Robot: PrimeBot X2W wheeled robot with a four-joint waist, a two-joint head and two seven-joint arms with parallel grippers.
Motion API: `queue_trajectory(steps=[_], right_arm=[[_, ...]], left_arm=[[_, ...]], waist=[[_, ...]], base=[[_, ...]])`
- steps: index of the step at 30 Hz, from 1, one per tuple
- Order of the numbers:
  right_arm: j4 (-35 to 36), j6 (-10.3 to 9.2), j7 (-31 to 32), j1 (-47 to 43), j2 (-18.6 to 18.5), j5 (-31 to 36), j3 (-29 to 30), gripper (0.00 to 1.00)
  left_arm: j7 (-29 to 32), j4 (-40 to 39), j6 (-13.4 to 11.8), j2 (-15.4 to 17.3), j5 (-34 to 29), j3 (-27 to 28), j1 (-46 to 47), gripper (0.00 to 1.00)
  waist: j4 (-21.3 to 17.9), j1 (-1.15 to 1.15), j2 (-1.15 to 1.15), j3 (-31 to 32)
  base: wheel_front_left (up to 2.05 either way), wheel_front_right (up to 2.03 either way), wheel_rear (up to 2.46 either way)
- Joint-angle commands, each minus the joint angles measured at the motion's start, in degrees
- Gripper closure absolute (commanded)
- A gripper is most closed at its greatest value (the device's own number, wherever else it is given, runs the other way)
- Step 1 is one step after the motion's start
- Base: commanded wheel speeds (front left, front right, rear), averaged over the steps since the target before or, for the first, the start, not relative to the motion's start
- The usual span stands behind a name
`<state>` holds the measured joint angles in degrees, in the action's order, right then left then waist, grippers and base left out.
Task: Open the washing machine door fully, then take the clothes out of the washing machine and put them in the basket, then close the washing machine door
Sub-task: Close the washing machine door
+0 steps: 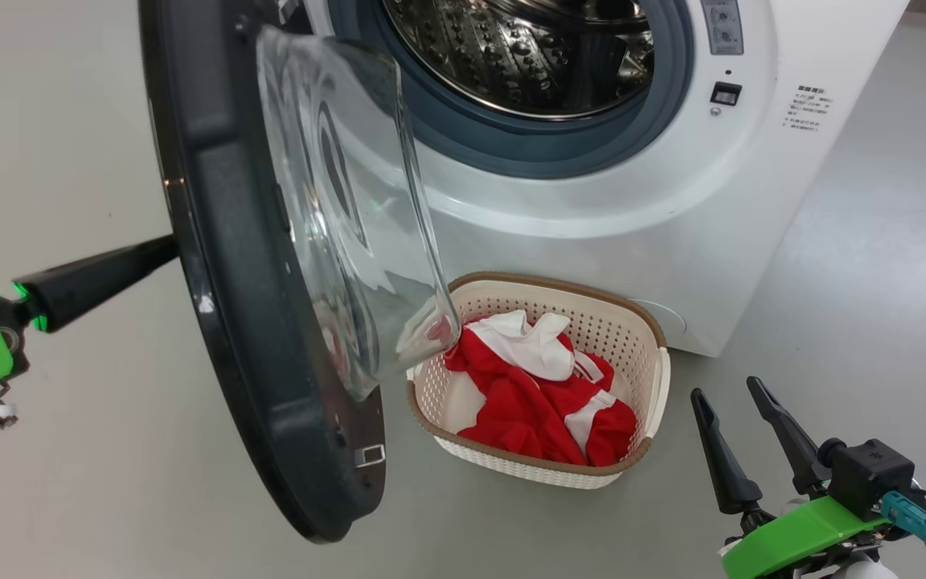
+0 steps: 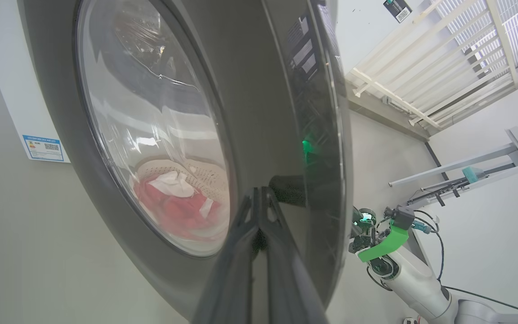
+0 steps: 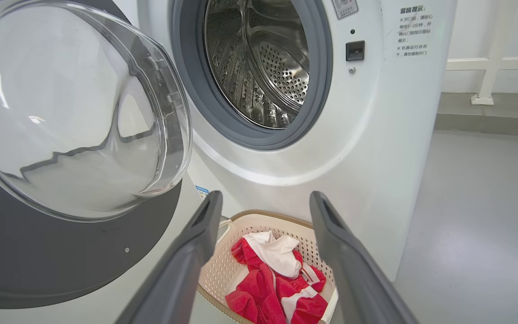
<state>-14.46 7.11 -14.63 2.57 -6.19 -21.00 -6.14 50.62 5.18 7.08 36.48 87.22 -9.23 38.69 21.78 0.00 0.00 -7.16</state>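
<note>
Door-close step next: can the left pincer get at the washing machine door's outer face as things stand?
Probably yes. The shut left pincer is right at the glossy outer rim of the washing machine door, beside the glass window, with nothing between them.

The washing machine door (image 1: 230, 265) has a glossy dark rim around clear glass, the washing machine (image 1: 632, 217) a smooth white shell, shiny perforated steel drum (image 1: 511, 56) and matt grey seal (image 1: 527, 153), the basket (image 1: 648, 378) perforated cream plastic, the clothes (image 1: 519, 410) soft cloth.
</note>
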Motion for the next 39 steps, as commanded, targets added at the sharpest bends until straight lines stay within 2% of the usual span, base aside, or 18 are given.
queue_trajectory(steps=[1,15,16,18,19,21,22,23,34,39], right_arm=[[1.5,0.37,-0.4,0.9,0.0,0.4,-1.0,0.0],[1.2,0.37,-0.4,-0.4,0.2,0.1,-1.4,0.0],[1.2,0.37,-0.4,-0.5,0.2,0.0,-1.4,0.0],[1.2,0.37,-0.4,-0.6,0.1,-0.1,-1.4,0.0],[1.2,0.37,-0.4,-0.7,0.1,-0.1,-1.4,0.0],[1.2,0.37,-0.4,-0.8,0.0,-0.2,-1.4,0.0],[1.2,0.37,-0.4,-0.9,0.0,-0.2,-1.4,0.0],[1.3,0.37,-0.4,-1.0,0.0,-0.3,-1.3,0.0],[1.4,0.37,-0.4,-2.5,0.1,-0.3,-1.5,0.0],[1.5,0.37,-0.4,-3.0,0.2,-0.4,-1.4,0.0]], left_arm=[[-0.4,-1.2,0.4,2.9,-0.1,2.7,1.4,1.0],[-10.4,0.7,0.4,4.2,-2.7,4.1,-6.7,1.0],[-11.5,0.8,0.4,4.1,-2.8,4.2,-7.4,0.94],[-13.5,1.1,0.4,3.9,-2.8,4.6,-9.1,0.61],[-14.3,1.1,0.4,4.0,-3.0,4.5,-10.0,0.52],[-16.3,1.5,0.4,3.9,-3.2,4.6,-12.0,0.06],[-17.3,1.6,0.4,3.9,-3.3,4.7,-12.9,0.02],[-18.3,1.8,0.4,3.7,-3.3,4.7,-13.9,0.0],[-26.7,2.8,0.4,3.5,-3.5,2.7,-24.0,0.0],[-32.4,4.4,0.4,3.3,-4.9,2.0,-28.2,0.0]], waist=[[0.3,0.0,0.0,0.3],[1.5,0.0,0.0,2.8],[1.6,0.0,0.0,2.9],[1.7,0.0,0.0,3.1],[1.8,0.0,0.0,3.2],[1.8,0.0,0.0,3.5],[1.9,0.0,0.0,3.6],[1.9,0.0,0.0,3.7],[2.2,0.0,0.0,5.1],[2.0,0.0,0.0,5.2]], base=[[0.0,0.0,0.0],[0.0,0.0,0.0],[0.0,0.0,0.0],[0.0,0.0,0.0],[0.0,0.0,0.0],[0.0,0.0,0.0],[0.0,0.0,0.0],[0.0,0.0,0.0],[0.0,0.0,0.0],[0.0,0.0,0.0]])
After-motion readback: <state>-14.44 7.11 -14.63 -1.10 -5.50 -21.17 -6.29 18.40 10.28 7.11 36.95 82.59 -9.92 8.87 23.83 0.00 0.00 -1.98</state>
